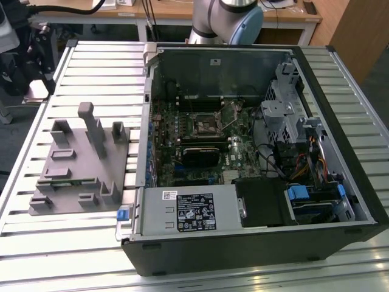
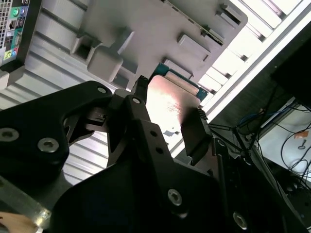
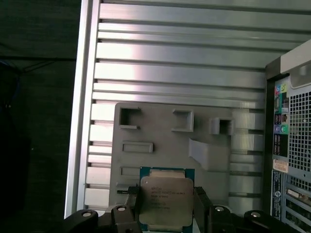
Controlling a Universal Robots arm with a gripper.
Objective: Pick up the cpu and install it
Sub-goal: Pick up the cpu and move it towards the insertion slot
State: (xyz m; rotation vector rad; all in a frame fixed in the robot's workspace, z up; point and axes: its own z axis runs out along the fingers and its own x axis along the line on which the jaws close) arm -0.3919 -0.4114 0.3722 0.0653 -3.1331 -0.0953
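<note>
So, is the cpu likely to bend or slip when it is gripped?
Probably stiff: the cpu looks like a flat, rigid plate with a metal top. It could slip, since the gripper pinches only its thin edges. It seems light, being small and thin.

- PC case is laid open on slatted table
- grey tray is parked beside the case, on the exterior view's left
- socket is seen inside the case
</note>
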